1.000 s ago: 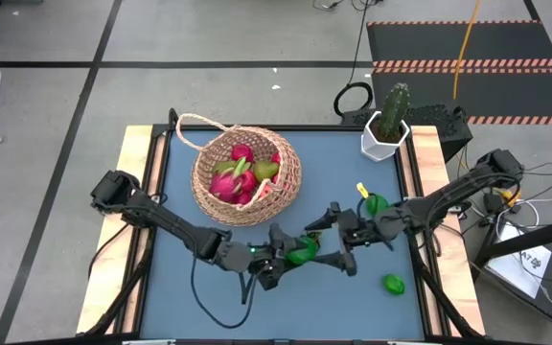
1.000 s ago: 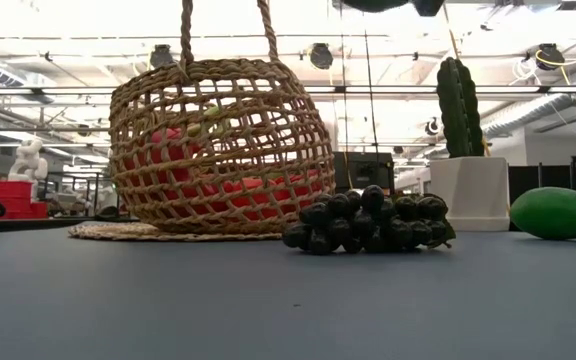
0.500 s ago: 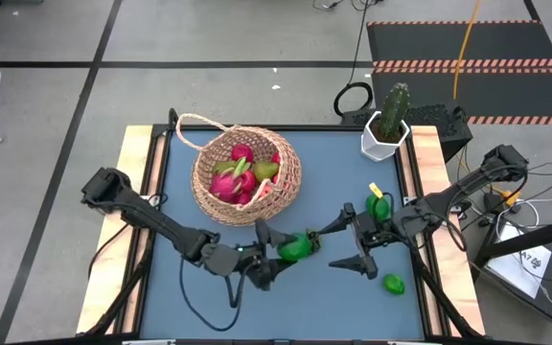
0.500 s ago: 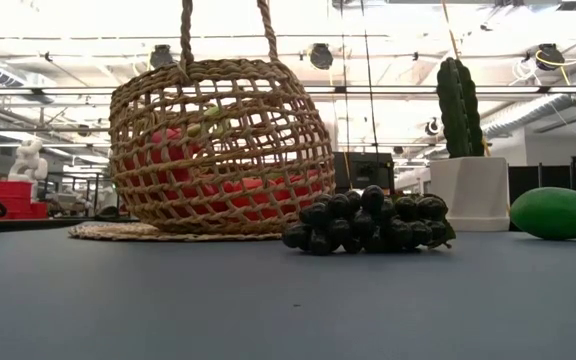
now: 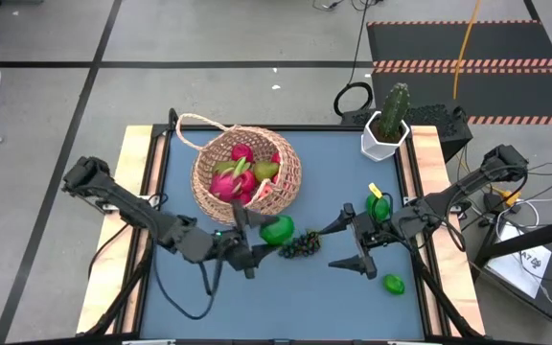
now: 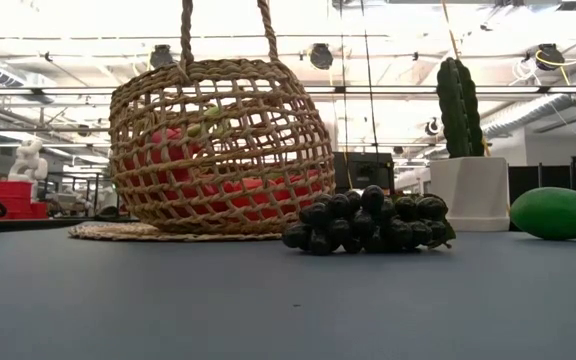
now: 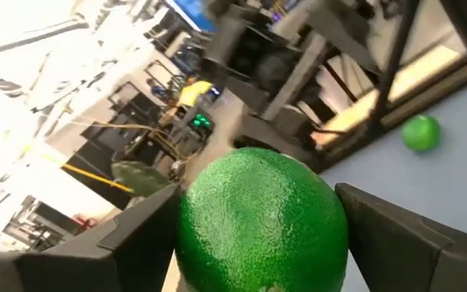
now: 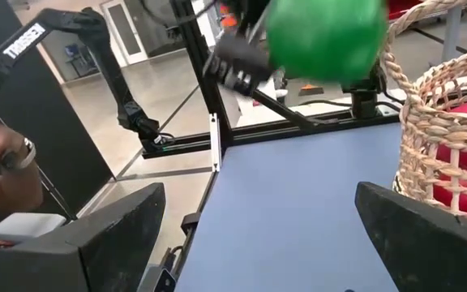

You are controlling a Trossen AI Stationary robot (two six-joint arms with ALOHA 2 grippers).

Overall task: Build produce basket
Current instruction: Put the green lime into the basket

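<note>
Between the fingers of the left gripper [image 5: 262, 237] sits a green lime [image 5: 277, 229], clamped from both sides and lifted clear of the blue table [image 5: 286, 297]; the left wrist view shows the lime [image 7: 262, 217] filling the gap between the two dark fingers [image 7: 136, 243], with a second lime [image 7: 420, 132] lying on the table well beyond it. Just beside the gripper, on the side toward the right arm, the dark grape bunch [image 5: 302, 245] rests on the table, apart from the held lime. Just past the gripper, away from the table's front edge, stands the basket [image 5: 245, 174], its rim near the held lime but not touching it, with pink dragon fruit [image 5: 228, 184], a red round fruit [image 5: 242, 152] and a yellow-green pear [image 5: 265, 170] already inside. From the low view the basket [image 6: 218, 145] stands on a flat woven mat, the grape bunch [image 6: 368, 222] in front of it. Farther off, the right gripper [image 5: 351, 245] hangs over the table with its fingers spread wide and nothing between them; a green fruit lies just behind it and a lime [image 5: 393, 283] just beside it toward the front edge. Farthest away, at the far right corner, a cactus in a white pot [image 5: 388, 125] stands upright
</note>
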